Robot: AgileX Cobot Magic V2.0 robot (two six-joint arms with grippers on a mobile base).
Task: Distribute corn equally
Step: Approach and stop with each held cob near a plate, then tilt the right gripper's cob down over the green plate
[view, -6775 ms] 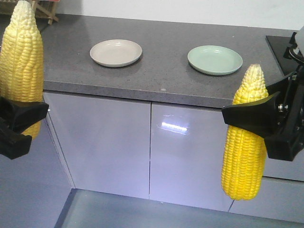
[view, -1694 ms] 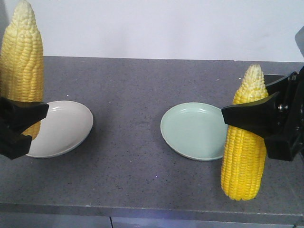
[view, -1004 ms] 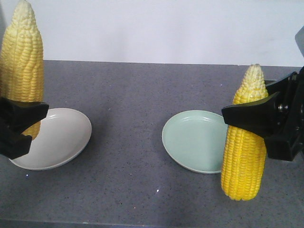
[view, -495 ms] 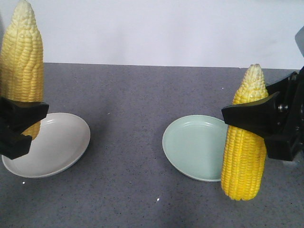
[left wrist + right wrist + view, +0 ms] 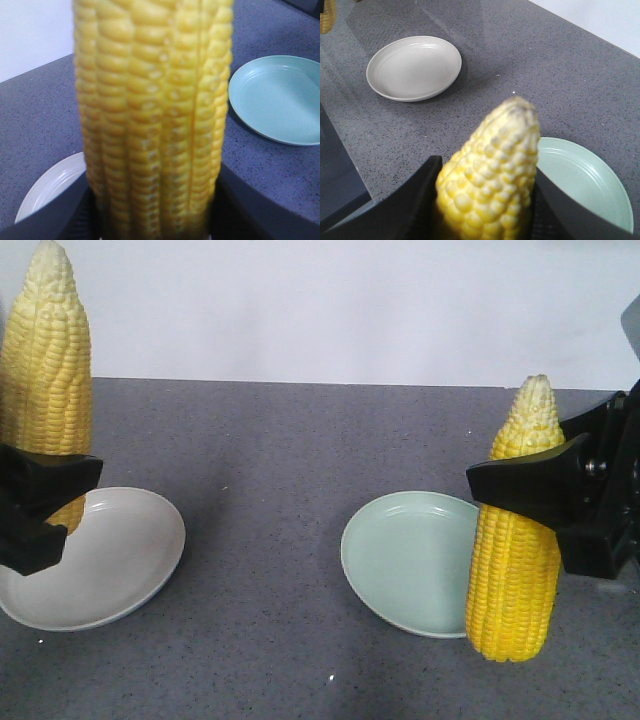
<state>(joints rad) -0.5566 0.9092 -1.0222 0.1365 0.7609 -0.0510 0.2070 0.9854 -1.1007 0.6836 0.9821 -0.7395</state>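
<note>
Front view: countertop (image 5: 270,490) bears beige plate (image 5: 110,565), green plate (image 5: 405,560).

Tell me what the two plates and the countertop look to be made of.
The round pale-green plate and the round off-white plate look like matte plastic or melamine: uniform colour and soft, dull highlights, though glazed ceramic cannot be excluded. The dark grey countertop looks like speckled stone or quartz composite, its fine light flecks showing in every view.
</note>
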